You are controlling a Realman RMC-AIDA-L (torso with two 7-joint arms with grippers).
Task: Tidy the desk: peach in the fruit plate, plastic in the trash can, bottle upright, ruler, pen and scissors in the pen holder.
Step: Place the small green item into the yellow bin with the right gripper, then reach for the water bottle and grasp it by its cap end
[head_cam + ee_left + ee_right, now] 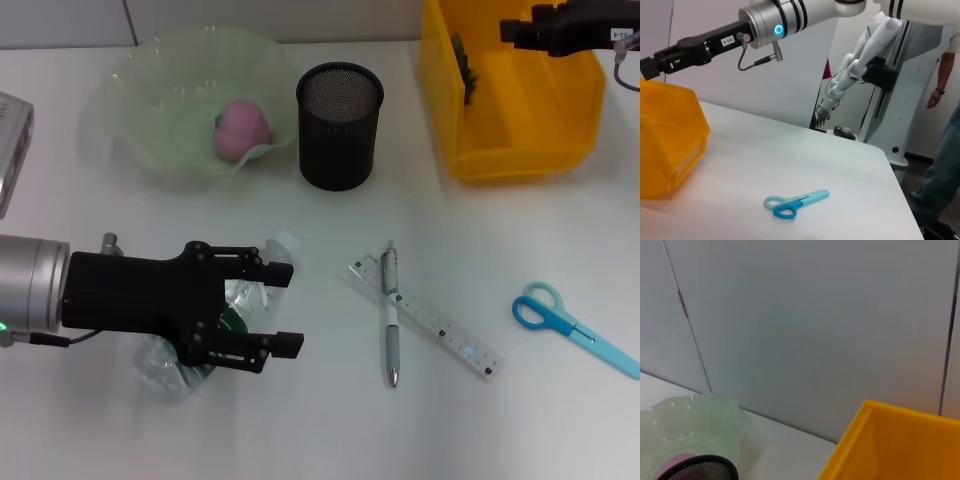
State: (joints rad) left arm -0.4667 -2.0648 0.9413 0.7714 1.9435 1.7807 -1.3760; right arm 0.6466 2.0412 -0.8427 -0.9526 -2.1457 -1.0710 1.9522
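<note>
- White desk [300, 420] under a pale panelled wall; beyond the table edge, the left wrist view shows other robot hardware and a person standing partly out of frame.
- Already in place: the peach [241, 130] lies in the green fruit plate [140, 80], and something dark, probably the plastic, sits inside the yellow trash can [520, 160], too obscured to identify.
- Step in hand, as I judge it: the bottle. The left gripper [283, 308] hovers low over the clear bottle [175, 365], which lies on its side near the front edge of the desk; its two black fingers are spread wide, with nothing between them.
- The bottle is largely covered by the gripper body; only crumpled clear plastic and a green patch show, so which end is the cap cannot be told.
- Next move calls for lowering the fingers around the bottle's body, closing, then rotating it to stand upright on bare desk.
- The right gripper [520, 30] hangs above the trash can at the far right; whether its fingers are spread or closed I cannot tell.
- Still to go: the pen [390, 315] lies across the clear ruler [430, 320] mid-desk, and the blue scissors [570, 325] lie well to the right, partly cut off by the frame. The black mesh pen holder [339, 125] stands beside the fruit plate and appears empty.
</note>
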